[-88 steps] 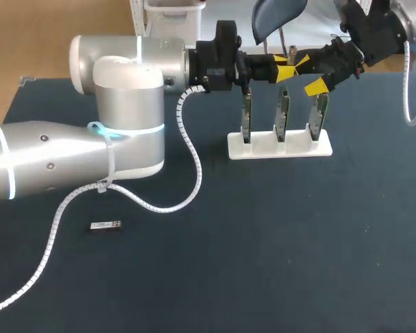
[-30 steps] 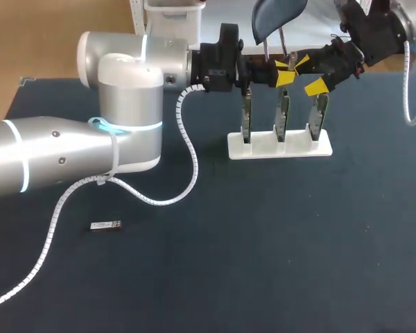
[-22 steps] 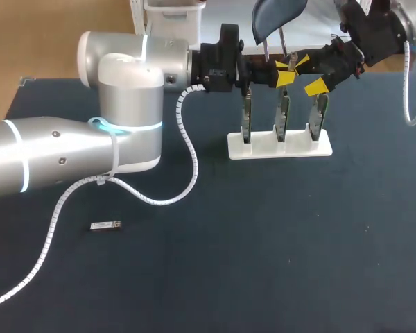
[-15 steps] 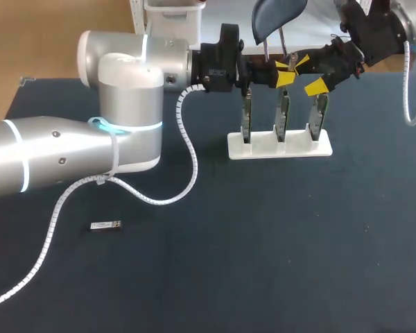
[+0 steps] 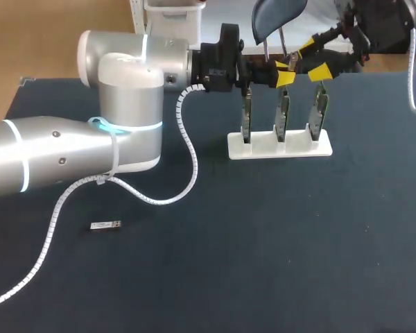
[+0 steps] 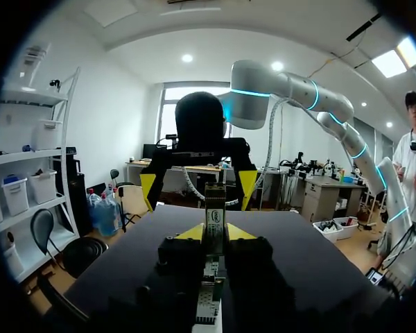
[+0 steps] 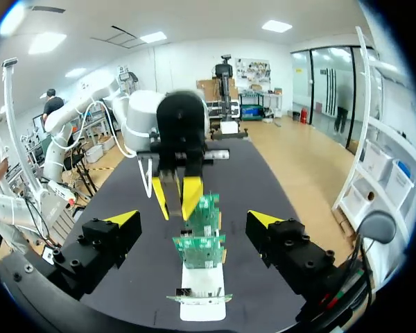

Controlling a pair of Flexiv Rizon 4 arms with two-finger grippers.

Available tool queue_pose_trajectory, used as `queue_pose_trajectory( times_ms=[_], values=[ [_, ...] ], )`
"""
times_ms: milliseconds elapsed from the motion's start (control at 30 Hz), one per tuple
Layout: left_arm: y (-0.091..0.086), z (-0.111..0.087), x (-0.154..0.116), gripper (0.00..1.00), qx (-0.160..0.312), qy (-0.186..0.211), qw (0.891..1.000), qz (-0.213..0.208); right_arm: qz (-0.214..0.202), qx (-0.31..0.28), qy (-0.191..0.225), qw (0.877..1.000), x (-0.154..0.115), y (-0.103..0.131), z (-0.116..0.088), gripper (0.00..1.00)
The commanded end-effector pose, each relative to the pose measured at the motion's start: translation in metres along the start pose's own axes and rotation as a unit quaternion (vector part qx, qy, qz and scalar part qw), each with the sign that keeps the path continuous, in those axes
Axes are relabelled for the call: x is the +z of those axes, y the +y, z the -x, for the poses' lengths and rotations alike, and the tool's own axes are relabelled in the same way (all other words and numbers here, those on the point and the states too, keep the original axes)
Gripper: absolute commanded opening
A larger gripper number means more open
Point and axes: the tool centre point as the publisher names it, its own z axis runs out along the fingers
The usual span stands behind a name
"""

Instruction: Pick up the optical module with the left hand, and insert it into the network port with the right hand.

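my left gripper (image 6: pixel 213 233) clamps the small, stiff module (image 6: pixel 215 212); my right gripper (image 7: pixel 194 219) gapes wide. it looks like light, slick metal, so i'd take its flat sides.

- A dark, matte table (image 5: pixel 277 250) fills nearly the whole head view; its far edge is seen along the upper part of the frame, and a corner shows at the upper left.
- A white stand (image 5: pixel 279 147) is set flat on the surface in the upper middle-right of the frame, close to the far edge (three green boards (image 5: pixel 283 114) are held upright in it, side by side in a row).
- A small silver module (image 5: pixel 105 225) lies flat in the lower left of the frame, well apart from the stand.
- A white spiral-wrapped cable (image 5: pixel 194 173) is seen over the left part of the surface; whether it rests there cannot be told.
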Motion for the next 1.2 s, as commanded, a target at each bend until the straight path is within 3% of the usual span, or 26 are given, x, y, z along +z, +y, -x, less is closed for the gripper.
queue_pose_trajectory(
  times_ms=[33, 300, 1200],
  values=[
    [0.001, 0.000, 0.001, 0.00, 0.000, 0.001, 1.000, 0.000, -0.005, -0.012, -0.002, 1.000, -0.002, 0.009, 0.009, 1.00],
    [0.001, 0.000, 0.001, 0.00, 0.000, 0.001, 1.000, 0.000, 0.002, -0.026, -0.007, 1.000, 0.007, 0.015, 0.024, 1.00],
    [0.001, 0.000, 0.001, 0.00, 0.000, 0.001, 1.000, 0.000, -0.010, 0.013, -0.010, 1.000, 0.022, 0.011, 0.028, 1.00]
  ],
)
